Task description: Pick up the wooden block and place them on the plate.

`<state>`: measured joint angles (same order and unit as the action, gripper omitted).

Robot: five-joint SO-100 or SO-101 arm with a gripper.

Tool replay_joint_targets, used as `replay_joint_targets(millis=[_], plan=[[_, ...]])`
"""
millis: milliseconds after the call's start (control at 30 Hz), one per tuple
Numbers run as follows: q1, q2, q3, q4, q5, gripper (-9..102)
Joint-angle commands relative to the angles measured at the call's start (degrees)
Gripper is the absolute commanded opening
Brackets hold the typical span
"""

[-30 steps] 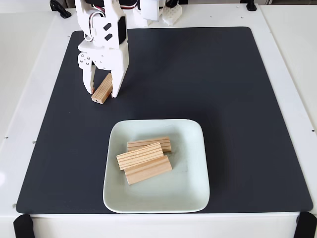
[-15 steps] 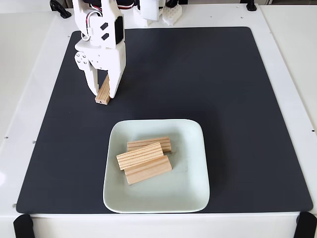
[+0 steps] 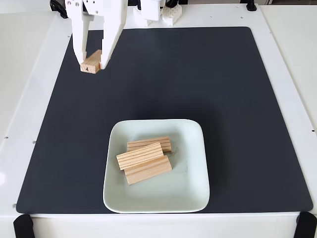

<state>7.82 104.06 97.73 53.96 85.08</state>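
- Upper left: my gripper point(image 3: 91, 63) is closed on a wooden block point(image 3: 92, 62), end-on.
- Lower centre: plate point(image 3: 193, 168) holds three blocks point(image 3: 144, 159).
- Risk, I judge: block slipping or toppling the stack.

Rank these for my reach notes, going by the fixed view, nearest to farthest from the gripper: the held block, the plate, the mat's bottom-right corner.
1. The held wooden block, between the fingers of the gripper, upper left.
2. The plate, lower centre.
3. The mat's bottom-right corner, far lower right.

four wooden blocks point(image 3: 146, 162), one plate point(image 3: 193, 168), one mat point(image 3: 223, 89)
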Motion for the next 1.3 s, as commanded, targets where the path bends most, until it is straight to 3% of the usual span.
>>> replay_joint_targets(millis=[0,133,300,667,833,967,1267], plan=[[-0.1,8.3,-1.1,0.2,-0.4,1],[-2.7,13.4,-0.9,0.2,-2.4,2],[-6.2,17.3,3.1,0.2,-20.7,2],[-3.0,24.5,18.5,0.2,-82.7,2],[-2.7,26.7,24.3,-0.5,-101.7,2],[-2.9,26.5,27.8,-0.5,-108.5,2],[-2.9,26.4,29.5,-0.6,-108.8,1]])
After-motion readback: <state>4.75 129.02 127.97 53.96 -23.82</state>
